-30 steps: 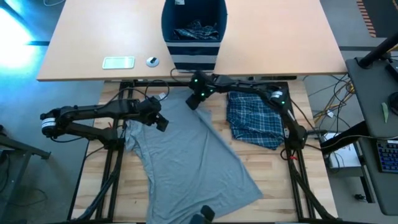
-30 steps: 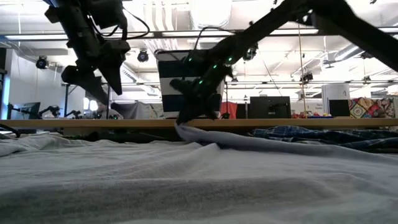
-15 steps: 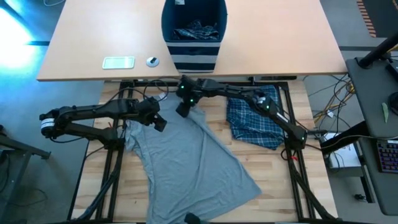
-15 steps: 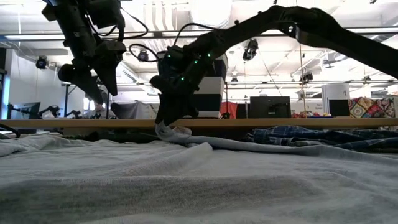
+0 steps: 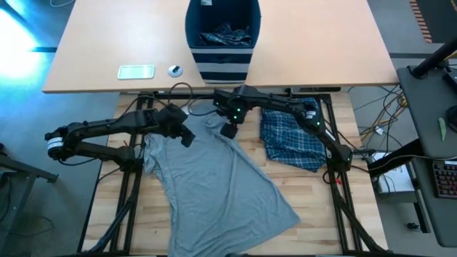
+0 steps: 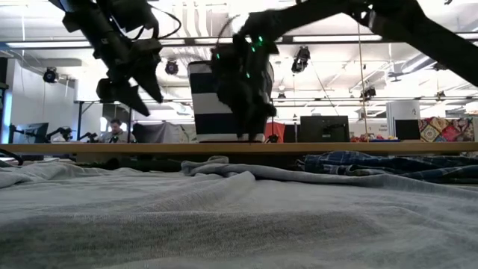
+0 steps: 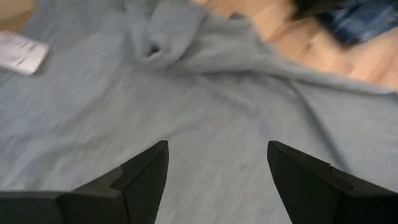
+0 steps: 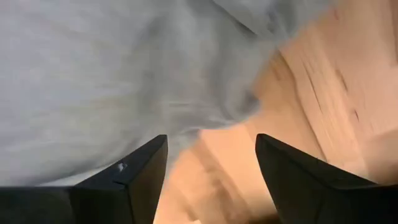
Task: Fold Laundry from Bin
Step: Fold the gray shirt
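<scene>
Now the grey T-shirt (image 5: 214, 175) lies spread flat on the slatted wooden table (image 5: 335, 235), its long axis running on a diagonal from the collar end at the far middle down toward the near right corner, hem nearest the camera. Just beside it on the right sits a folded blue-and-white plaid garment (image 5: 291, 137), not touching the shirt's body. Farther back, the navy striped bin (image 5: 221, 36) stands upright on the tan desk (image 5: 321, 43) with more plaid cloth inside. Over the shirt's collar end, the right gripper (image 5: 229, 130) hangs with its fingers spread and nothing between them. Above the shirt's left shoulder area, the left gripper (image 5: 184, 137) hovers, fingers likewise spread apart and empty.
</scene>
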Tool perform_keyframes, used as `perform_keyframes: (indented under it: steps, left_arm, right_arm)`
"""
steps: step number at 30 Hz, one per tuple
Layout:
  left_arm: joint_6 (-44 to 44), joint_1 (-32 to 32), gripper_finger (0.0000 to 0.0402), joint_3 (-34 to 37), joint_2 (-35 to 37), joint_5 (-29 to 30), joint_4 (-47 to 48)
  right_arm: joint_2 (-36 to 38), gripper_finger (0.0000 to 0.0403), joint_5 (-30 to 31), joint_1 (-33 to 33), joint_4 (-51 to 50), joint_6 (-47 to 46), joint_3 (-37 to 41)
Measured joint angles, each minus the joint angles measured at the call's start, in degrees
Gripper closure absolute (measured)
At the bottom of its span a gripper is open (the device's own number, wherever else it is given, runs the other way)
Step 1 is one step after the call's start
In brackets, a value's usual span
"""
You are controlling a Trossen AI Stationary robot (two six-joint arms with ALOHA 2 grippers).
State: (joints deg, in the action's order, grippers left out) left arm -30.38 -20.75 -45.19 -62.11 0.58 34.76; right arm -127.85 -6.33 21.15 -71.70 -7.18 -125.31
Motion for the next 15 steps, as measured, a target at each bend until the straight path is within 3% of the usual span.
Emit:
perform_keyframes:
  steps: [8,15]
  left_arm:
    - [0.4,0.5,0.0144,0.1,0.1,-0.4,-1.3]
    - [1.2,0.5,0.0144,1.1,0.2,-1.7,-0.6]
  right_arm:
    - [5.0,0.0188,-1.0,2.1,17.4,-17.6,20.3]
    - [5.0,0.0222,-2.5,2.2,26.0,-27.8,27.4]
